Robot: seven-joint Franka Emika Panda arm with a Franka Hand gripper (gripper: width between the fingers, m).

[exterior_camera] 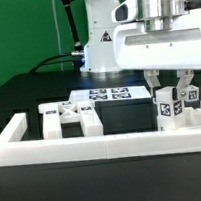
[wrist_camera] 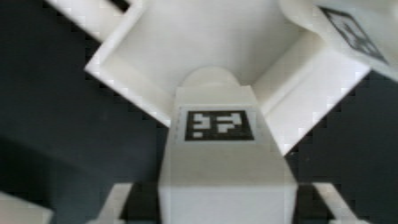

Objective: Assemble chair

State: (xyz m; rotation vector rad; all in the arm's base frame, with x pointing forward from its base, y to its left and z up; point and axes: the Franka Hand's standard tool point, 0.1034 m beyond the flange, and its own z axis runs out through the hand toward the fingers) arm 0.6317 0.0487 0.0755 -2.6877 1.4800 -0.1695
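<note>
**Border frame (exterior_camera: 103,141) in front, grip behind it**

My gripper (exterior_camera: 173,89) is clamped narrow on a tagged chair piece (exterior_camera: 171,108), just behind the frame toward the exterior view's right. I'd turn it in place, keeping it upright, clear of the neighbouring piece (exterior_camera: 196,98).
</note>
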